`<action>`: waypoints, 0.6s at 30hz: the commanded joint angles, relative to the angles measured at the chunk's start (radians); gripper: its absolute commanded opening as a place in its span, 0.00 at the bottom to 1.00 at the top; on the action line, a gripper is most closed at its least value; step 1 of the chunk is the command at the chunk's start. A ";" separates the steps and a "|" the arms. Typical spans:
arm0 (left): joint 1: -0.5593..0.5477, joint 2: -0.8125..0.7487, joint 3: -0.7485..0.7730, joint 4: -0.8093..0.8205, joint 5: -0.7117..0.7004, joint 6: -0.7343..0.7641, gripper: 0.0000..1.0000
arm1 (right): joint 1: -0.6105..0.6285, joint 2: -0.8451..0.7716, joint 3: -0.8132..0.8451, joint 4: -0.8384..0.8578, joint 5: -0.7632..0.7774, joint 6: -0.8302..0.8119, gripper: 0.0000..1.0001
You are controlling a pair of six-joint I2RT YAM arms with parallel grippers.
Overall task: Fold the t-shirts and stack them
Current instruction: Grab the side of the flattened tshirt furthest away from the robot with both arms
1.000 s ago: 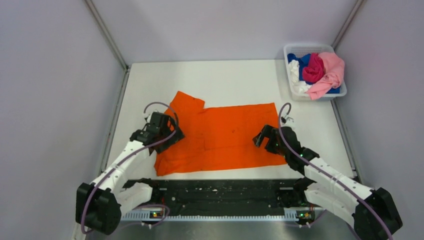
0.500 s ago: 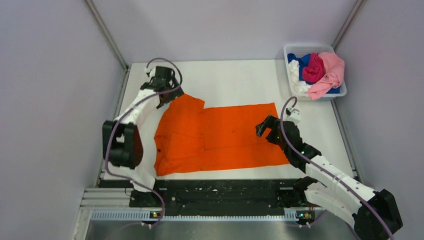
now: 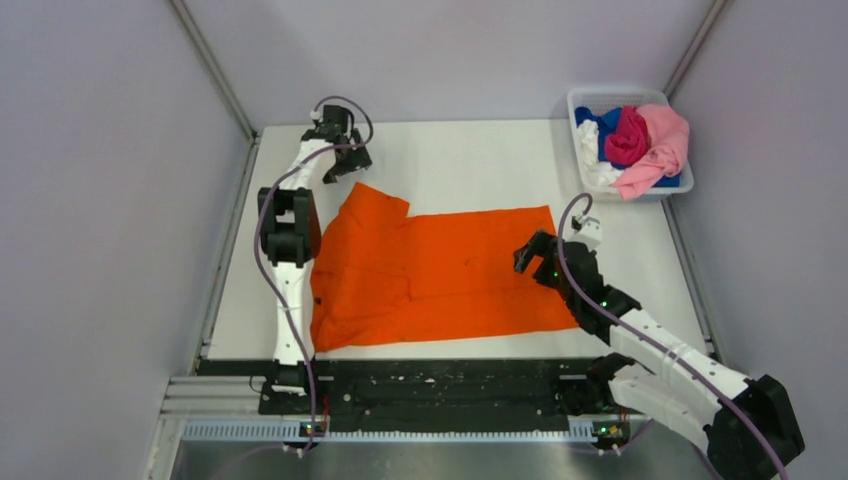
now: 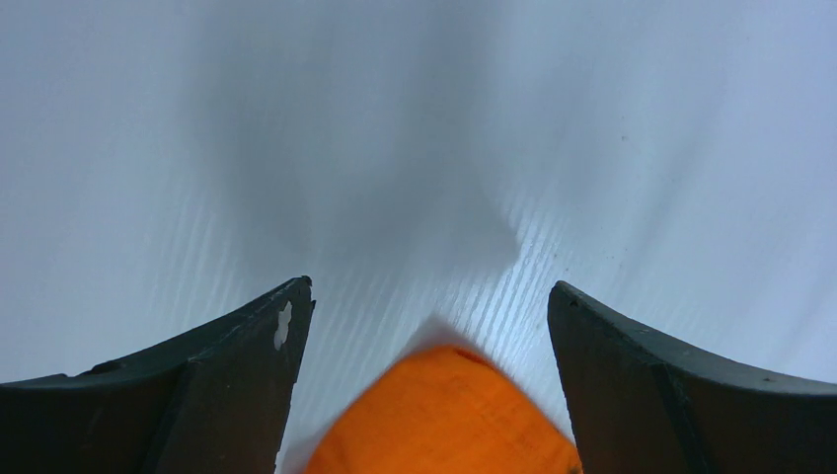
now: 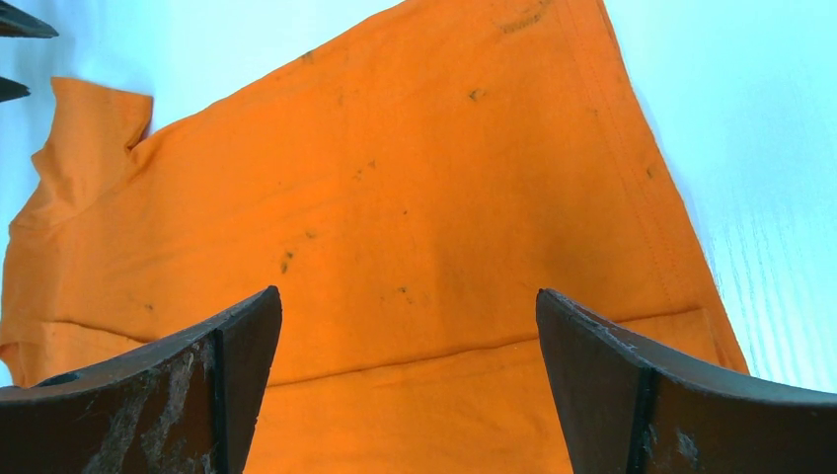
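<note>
A bright orange t-shirt (image 3: 430,275) lies flat on the white table, partly folded, with one sleeve sticking out at its far left. My left gripper (image 3: 345,165) is open just beyond that sleeve's corner (image 4: 444,415), which shows between the jaws without touching them. My right gripper (image 3: 528,255) is open and empty above the shirt's right part (image 5: 395,247). More t-shirts, pink (image 3: 662,148), magenta (image 3: 628,137), blue (image 3: 605,122) and white (image 3: 592,160), are heaped in the bin.
The white plastic bin (image 3: 585,98) stands at the table's far right corner. Grey walls close in the left, back and right sides. A black rail (image 3: 440,385) runs along the near edge between the arm bases.
My left arm has stretched far forward from the shirt's left side to the far left sleeve. My right gripper has shifted slightly. The shirt lies much as before.
</note>
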 commanded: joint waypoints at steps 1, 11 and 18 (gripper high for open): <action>0.002 0.066 0.098 -0.041 0.159 -0.009 0.89 | 0.001 0.006 0.022 0.046 0.030 -0.017 0.99; -0.031 0.013 -0.015 -0.109 0.107 0.020 0.55 | 0.000 -0.025 0.008 0.046 0.034 -0.013 0.99; -0.087 -0.016 -0.028 -0.179 -0.143 0.069 0.45 | 0.000 -0.048 0.007 0.033 0.043 -0.012 0.99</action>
